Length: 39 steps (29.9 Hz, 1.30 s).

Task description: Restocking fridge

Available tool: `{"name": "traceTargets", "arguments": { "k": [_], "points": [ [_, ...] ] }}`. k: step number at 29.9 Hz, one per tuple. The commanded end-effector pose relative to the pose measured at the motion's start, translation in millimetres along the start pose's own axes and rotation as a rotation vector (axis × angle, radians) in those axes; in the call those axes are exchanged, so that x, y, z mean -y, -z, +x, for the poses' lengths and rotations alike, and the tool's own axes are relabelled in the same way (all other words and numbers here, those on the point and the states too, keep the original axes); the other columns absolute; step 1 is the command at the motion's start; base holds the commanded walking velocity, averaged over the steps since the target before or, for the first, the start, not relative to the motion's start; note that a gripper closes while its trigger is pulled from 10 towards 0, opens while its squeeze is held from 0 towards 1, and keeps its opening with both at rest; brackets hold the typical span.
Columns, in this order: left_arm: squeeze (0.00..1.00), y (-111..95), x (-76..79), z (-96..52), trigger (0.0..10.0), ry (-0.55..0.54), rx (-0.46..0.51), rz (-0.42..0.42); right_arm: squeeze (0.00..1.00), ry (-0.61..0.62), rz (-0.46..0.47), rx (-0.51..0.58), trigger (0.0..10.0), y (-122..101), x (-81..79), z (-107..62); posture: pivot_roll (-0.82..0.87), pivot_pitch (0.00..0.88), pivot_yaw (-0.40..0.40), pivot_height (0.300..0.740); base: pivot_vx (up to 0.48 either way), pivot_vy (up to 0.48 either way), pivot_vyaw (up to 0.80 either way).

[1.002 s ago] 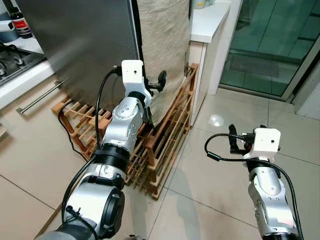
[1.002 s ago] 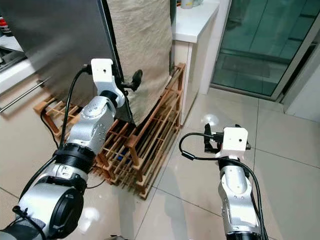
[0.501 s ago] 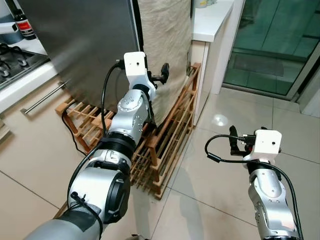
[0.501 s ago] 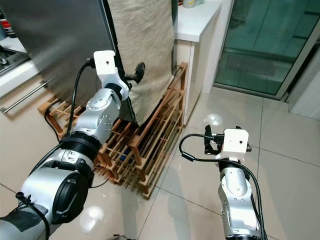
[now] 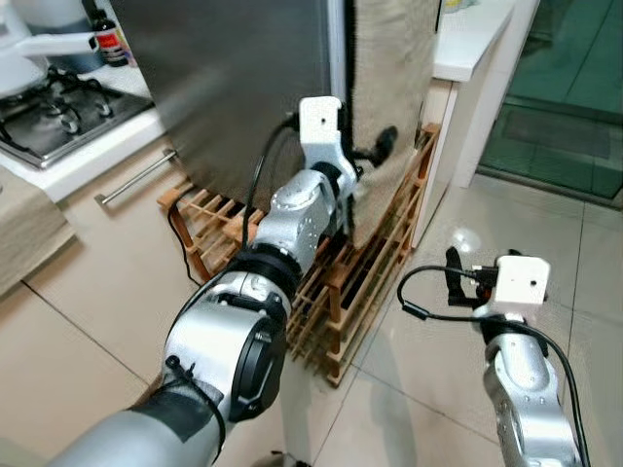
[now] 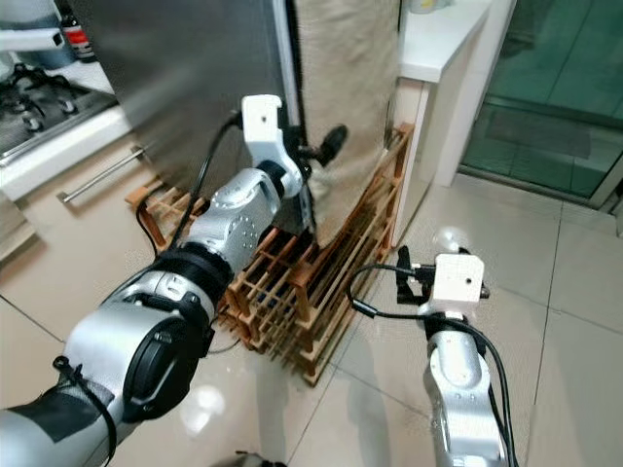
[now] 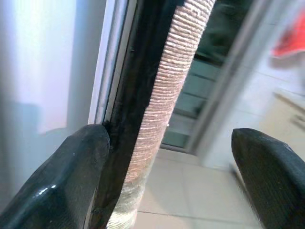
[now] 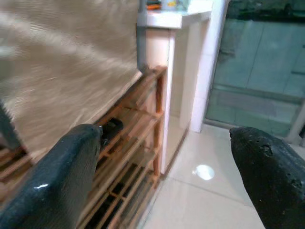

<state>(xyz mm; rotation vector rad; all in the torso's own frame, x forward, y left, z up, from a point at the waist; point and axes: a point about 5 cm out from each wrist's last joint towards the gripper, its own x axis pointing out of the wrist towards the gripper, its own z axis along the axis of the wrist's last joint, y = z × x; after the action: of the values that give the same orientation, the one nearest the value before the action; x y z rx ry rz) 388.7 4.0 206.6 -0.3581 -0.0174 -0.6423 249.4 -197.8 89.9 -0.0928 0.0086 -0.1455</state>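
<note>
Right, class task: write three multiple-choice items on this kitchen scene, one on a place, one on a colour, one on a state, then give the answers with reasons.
1. Where is the left end effector?
A. at the fridge door's edge
B. on the stove
C. on the floor tiles

2. What colour is the cloth hanging over the fridge's side?
A. red
B. beige
C. blue

3. How are the right end effector's fingers?
A. shut on a bottle
B. open, holding nothing
C. shut on the wooden rack

Answers: A, its fingers straddle the dark door edge; B, the weave is plainly beige; B, the right wrist view shows its fingers spread apart with nothing between.
</note>
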Motion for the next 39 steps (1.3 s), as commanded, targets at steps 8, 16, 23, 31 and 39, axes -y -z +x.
{"name": "traceTargets", "arguments": {
  "k": [8,16,23,31,39],
  "points": [
    [0.0,1.2,166.9,20.5,10.0,0.659,0.05,-0.203,0.0,0.032,-0.014,-0.047,10.0,9.9,3.3,-17.9,-0.32,0.0,0.195,0.74,0.0,0.0,0.0],
    [0.0,-28.6,117.2,-23.0,10.0,0.832,0.187,-0.226,0.0,0.048,-0.021,-0.051,10.0,9.7,8.9,-14.1,-0.28,0.0,0.174,0.74,0.0,0.0,0.0],
    [0.0,-28.8,-42.6,-76.0,10.0,0.066,0.239,-0.053,0.0,-0.001,-0.009,-0.032,10.0,2.0,5.0,12.2,-0.15,0.0,0.1,0.74,0.0,0.0,0.0],
    [0.0,-25.0,-126.8,-148.0,10.0,-0.568,0.212,0.054,0.0,-0.047,0.011,-0.033,10.0,-3.2,-0.1,33.1,-0.08,0.0,0.057,0.74,0.0,0.0,0.0],
    [0.0,5.8,-127.5,-185.3,10.0,-0.737,0.068,0.219,0.0,-0.186,0.124,-0.011,10.0,-16.9,-38.7,58.6,-0.04,0.0,0.044,0.74,0.0,0.0,0.36]
  ]
}}
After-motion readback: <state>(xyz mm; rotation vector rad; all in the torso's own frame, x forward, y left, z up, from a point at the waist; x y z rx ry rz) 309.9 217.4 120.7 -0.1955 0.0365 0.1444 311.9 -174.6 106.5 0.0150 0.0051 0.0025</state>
